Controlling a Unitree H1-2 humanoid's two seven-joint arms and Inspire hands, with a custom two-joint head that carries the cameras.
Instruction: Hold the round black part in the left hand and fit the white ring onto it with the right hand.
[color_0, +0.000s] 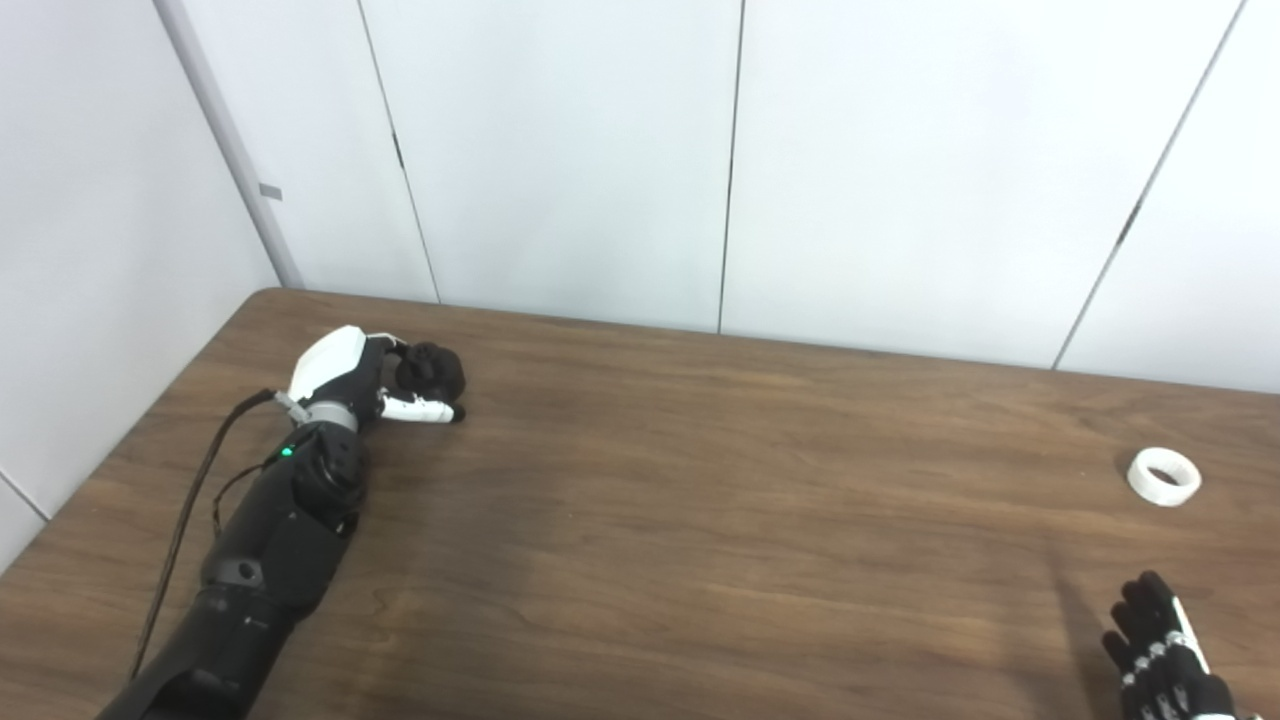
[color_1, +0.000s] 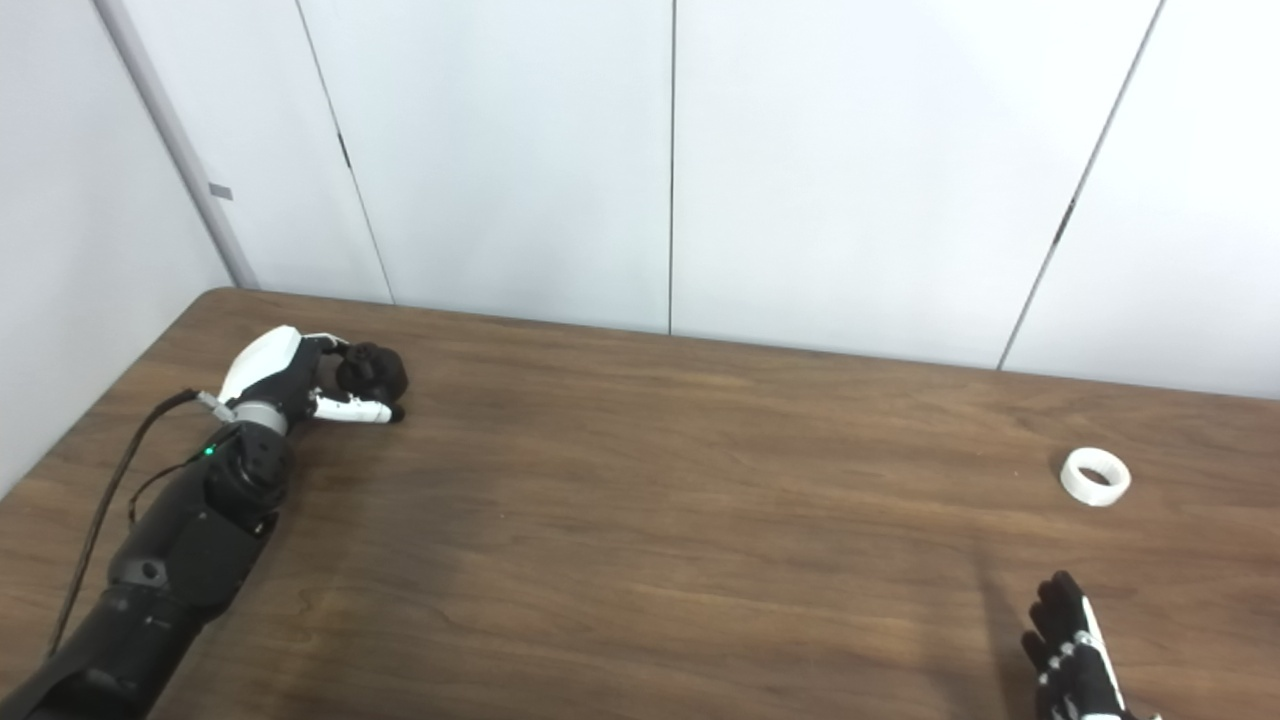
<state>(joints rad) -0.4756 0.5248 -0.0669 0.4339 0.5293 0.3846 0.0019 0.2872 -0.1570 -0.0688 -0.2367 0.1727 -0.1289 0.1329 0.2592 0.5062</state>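
the task is at its early part. the left hand (color_0: 375, 385) lies on the table (color_0: 700, 520) at the far left, and its fingers curl around the round black part (color_0: 432, 370), which sits just in front of the palm, between the fingers and the thumb. the dark part and the dark fingers run together in both views, so it seems the hand is closed on it, but i cannot be fully sure how firm the grip is. the part is not lifted yet; it looks to rest on the table inside the hand.

the right hand (color_0: 1165, 650) is at the near right edge, only partly in view. its fingers are straight and apart, and it holds nothing. the white ring (color_0: 1164, 476) lies flat on the table beyond this hand, a little ahead of the fingertips, not touching them.

so the first step, taking the black part, is about done. what is left, in my judgement: the right hand must reach forward and take the ring, both hands must come together in the middle, and the ring must be fitted on the part.
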